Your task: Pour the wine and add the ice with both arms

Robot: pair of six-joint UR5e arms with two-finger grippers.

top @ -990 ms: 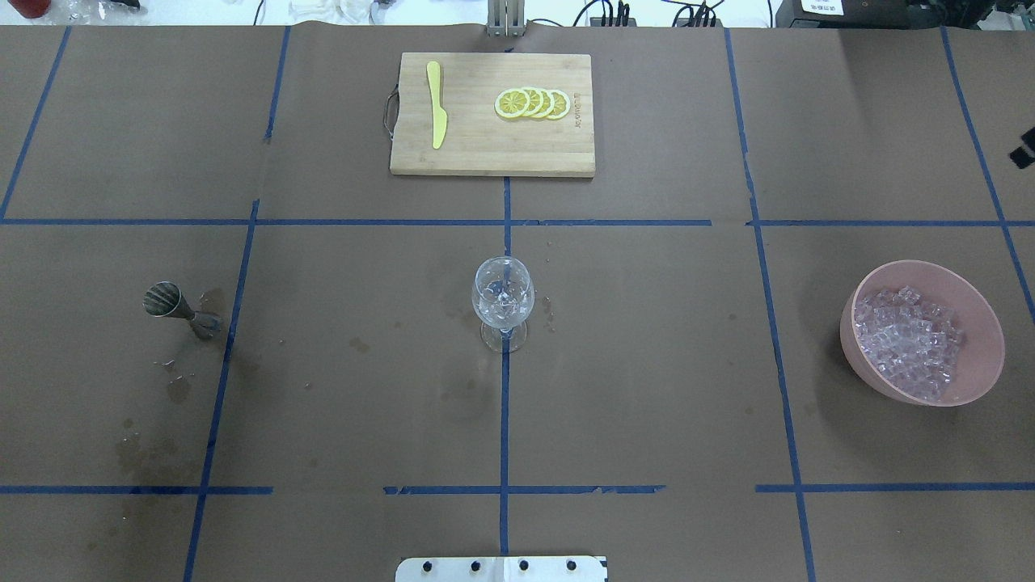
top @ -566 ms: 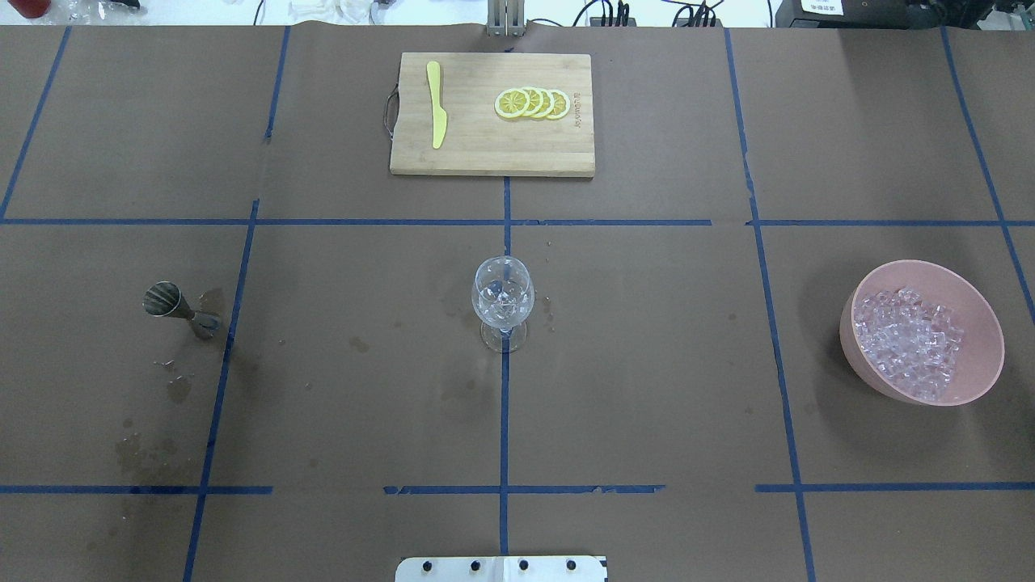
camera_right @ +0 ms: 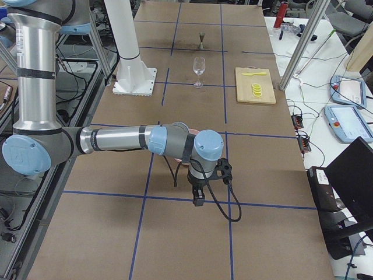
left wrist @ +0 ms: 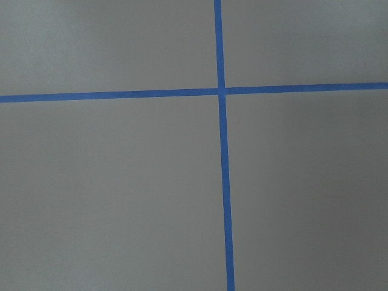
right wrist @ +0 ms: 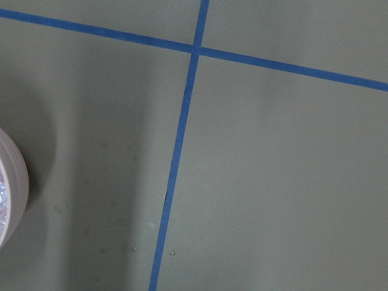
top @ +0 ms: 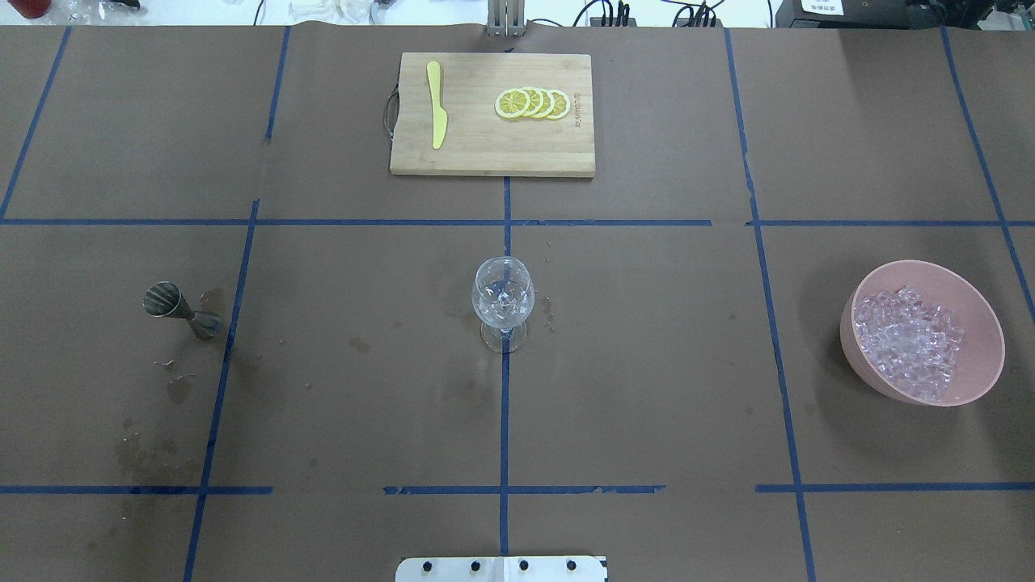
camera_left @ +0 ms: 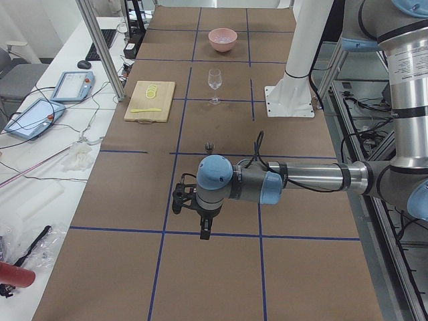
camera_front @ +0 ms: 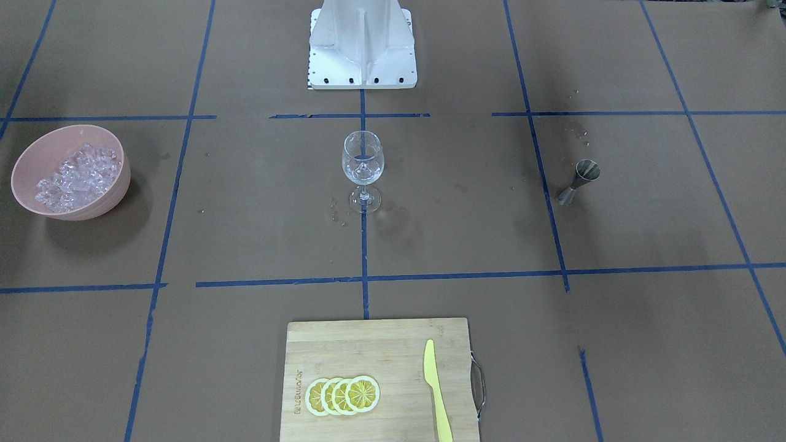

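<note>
A clear wine glass (top: 503, 295) stands upright at the table's centre; it also shows in the front view (camera_front: 363, 162). Glints sit low in its bowl, and I cannot tell wine from ice there. The ice (top: 910, 343) is heaped in a pink bowl (top: 849, 339) at the right. A metal jigger (top: 174, 305) stands at the left. My left gripper (camera_left: 204, 231) shows only in the left side view, pointing down over bare table far from the glass. My right gripper (camera_right: 198, 198) shows only in the right side view, near the bowl. I cannot tell whether either is open or shut.
A wooden cutting board (top: 493, 153) with a yellow knife (top: 437, 105) and lemon slices (top: 534, 103) lies at the far centre. Wet stains mark the brown paper near the jigger. The white robot base (camera_front: 362, 43) is on the near side of the glass. The bowl's edge (right wrist: 12, 182) shows in the right wrist view.
A black part of the right arm at the overhead view's right edge has left the view. The glass, jigger and bowl have stayed in place.
</note>
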